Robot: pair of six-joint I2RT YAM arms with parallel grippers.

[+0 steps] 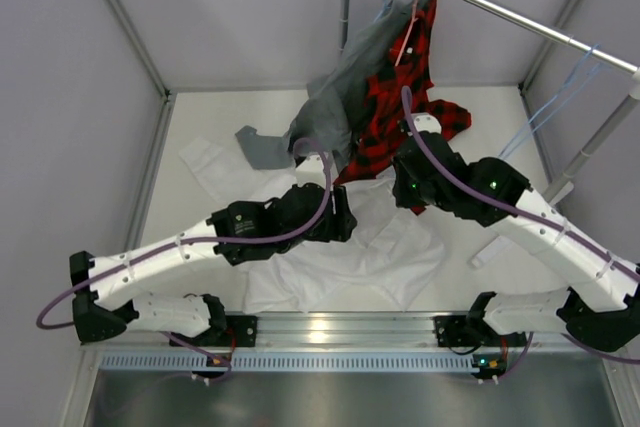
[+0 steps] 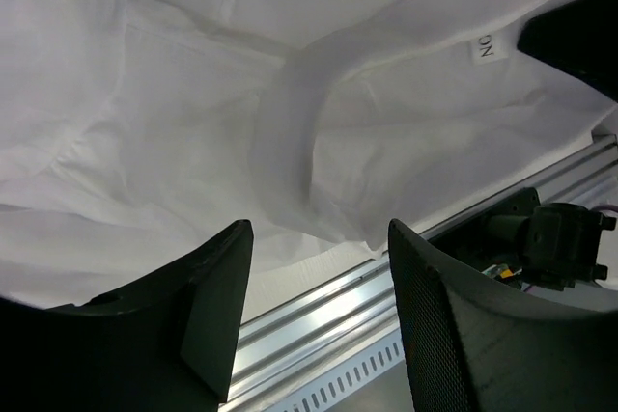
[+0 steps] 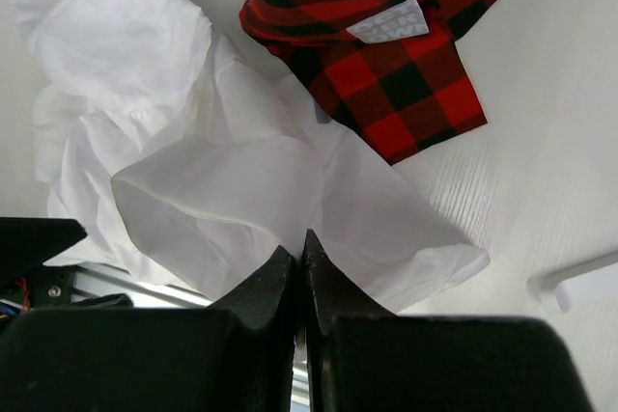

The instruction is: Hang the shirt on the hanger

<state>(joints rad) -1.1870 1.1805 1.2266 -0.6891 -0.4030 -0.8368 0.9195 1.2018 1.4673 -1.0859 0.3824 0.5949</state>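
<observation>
The white shirt lies wrinkled across the table's near middle. It fills the left wrist view, where its neck label shows, and it also shows in the right wrist view. My right gripper is shut, with a fold of the shirt pinched at its tips. My left gripper is open and empty high above the shirt's middle. An empty light-blue hanger hangs on the rail at the far right, away from both grippers.
A red-and-black plaid shirt on a pink hanger and a grey garment hang from the rail and drape onto the table. A white bar lies at the right. The metal rail edge runs along the front.
</observation>
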